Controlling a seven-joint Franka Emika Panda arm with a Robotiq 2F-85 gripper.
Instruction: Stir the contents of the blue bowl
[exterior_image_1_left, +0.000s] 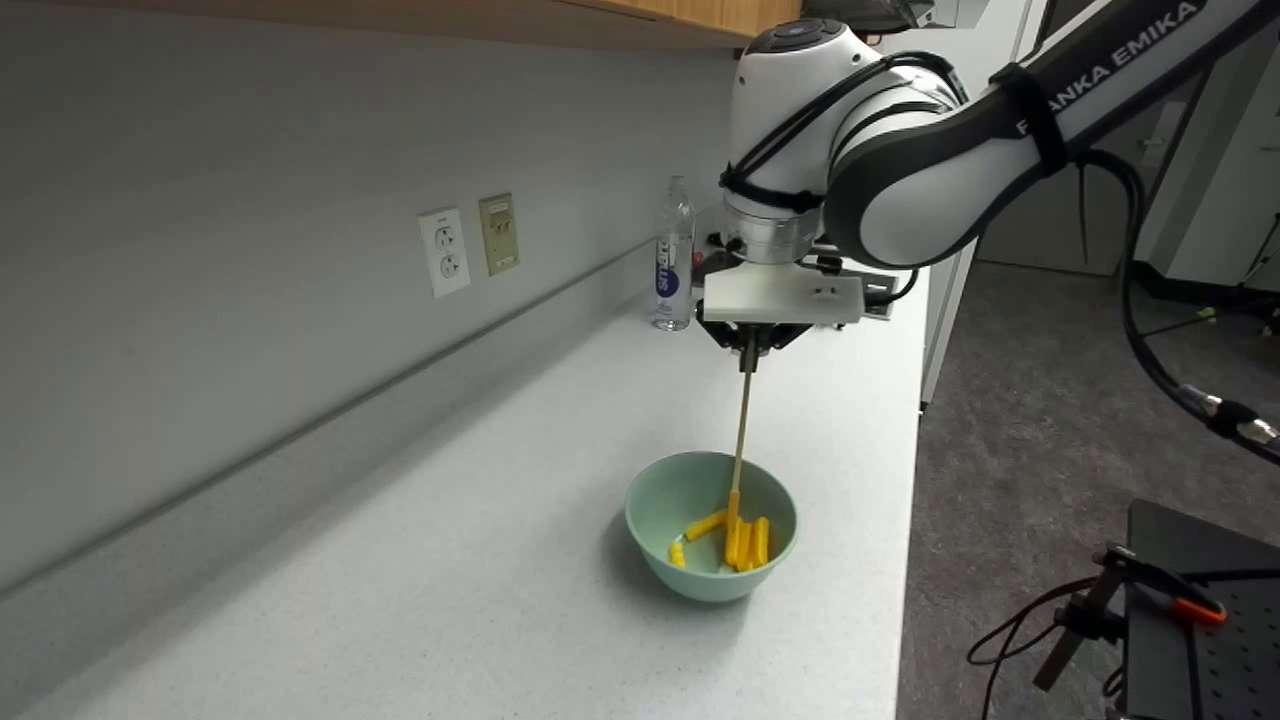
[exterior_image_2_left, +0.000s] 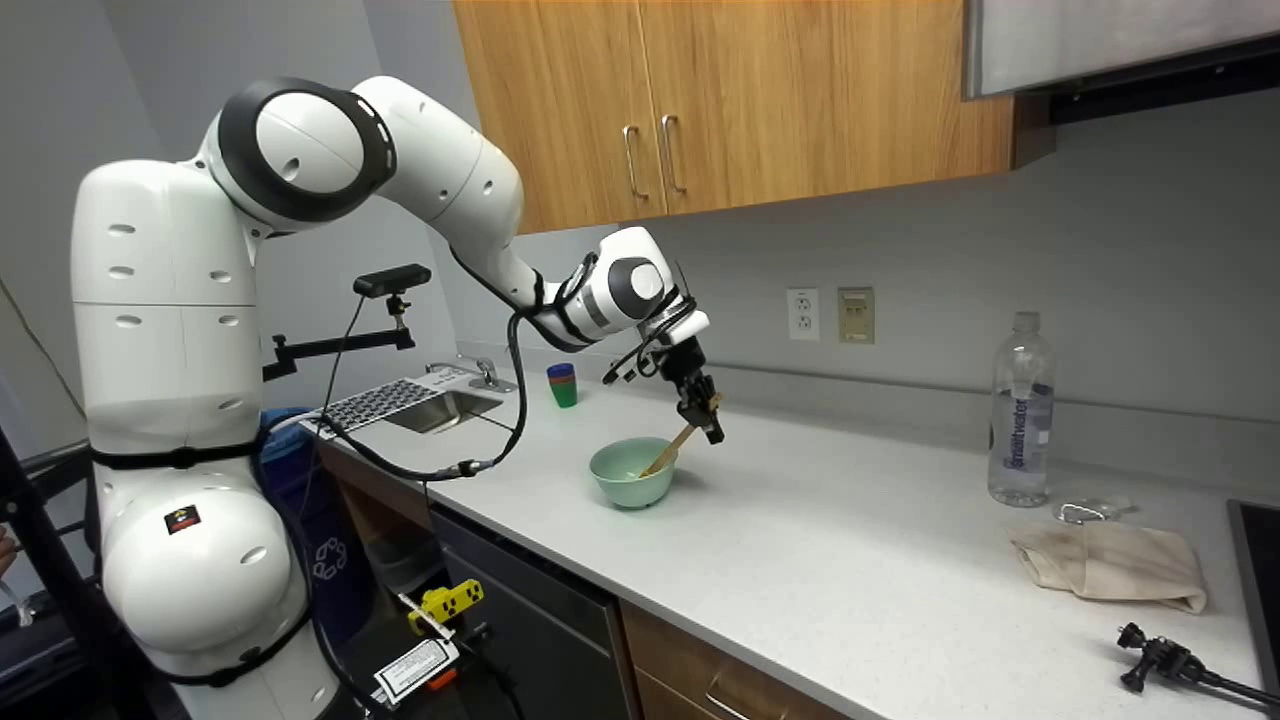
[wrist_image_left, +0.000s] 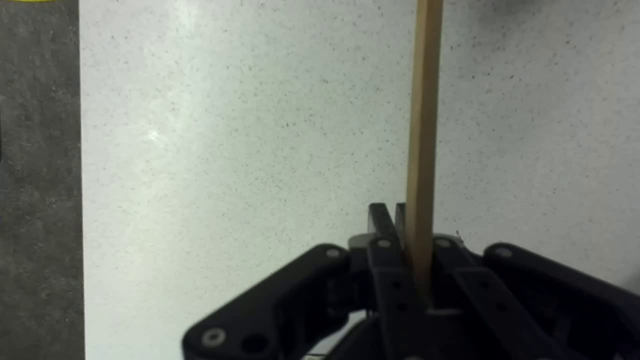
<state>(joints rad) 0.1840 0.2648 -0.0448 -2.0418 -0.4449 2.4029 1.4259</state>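
Observation:
The blue bowl (exterior_image_1_left: 700, 584) stands upright on the white counter; it also shows in an exterior view (exterior_image_2_left: 628, 490). Its contents, bright yellow pieces (exterior_image_1_left: 752, 545), lie inside, mostly toward one side, with a small one apart. A long thin wooden stick (exterior_image_1_left: 743, 425) slants down into the bowl, its lower end among the pieces; it also shows in an exterior view (exterior_image_2_left: 667, 452) and the wrist view (wrist_image_left: 425, 100). My gripper (exterior_image_1_left: 748, 362) is shut on the stick's upper part, above the bowl, also in an exterior view (exterior_image_2_left: 708, 425) and the wrist view (wrist_image_left: 392, 215). The wrist view does not show the bowl.
A clear water bottle (exterior_image_1_left: 673, 270) stands near the wall, also in an exterior view (exterior_image_2_left: 1020, 420). A folded cloth (exterior_image_2_left: 1110, 565) and a black clamp piece (exterior_image_2_left: 1170, 660) lie on the counter. Stacked cups (exterior_image_2_left: 563, 385) stand near the sink (exterior_image_2_left: 440, 410). Wooden cabinets (exterior_image_2_left: 760, 100) hang above.

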